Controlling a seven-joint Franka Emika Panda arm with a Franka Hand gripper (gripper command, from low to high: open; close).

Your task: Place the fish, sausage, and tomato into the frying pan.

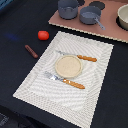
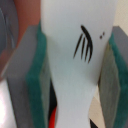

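Observation:
In the wrist view my gripper point(image 2: 75, 75) is shut on the fish point(image 2: 75, 30), a flat white piece with black marks, held between the green pads point(image 2: 37, 80). The arm is out of the exterior view. The tomato point(image 1: 43, 35) lies on the dark table at the exterior view's left. The sausage point(image 1: 31, 51) lies a little nearer than it. The frying pan point(image 1: 90, 15), with its straight handle, sits on the brown board point(image 1: 60, 21) at the back. A grey curved surface point(image 2: 6, 30) and a red-orange patch point(image 2: 52, 120) show past the fish; I cannot tell what they are.
A tan plate point(image 1: 67, 66) sits on the pale placemat point(image 1: 35, 82) between a knife point(image 1: 80, 57) and a fork point(image 1: 67, 81) with orange-brown handles. A grey pot point(image 1: 67, 8), a dark lid point(image 1: 97, 5) and a white bowl point(image 1: 123, 16) also stand on the board.

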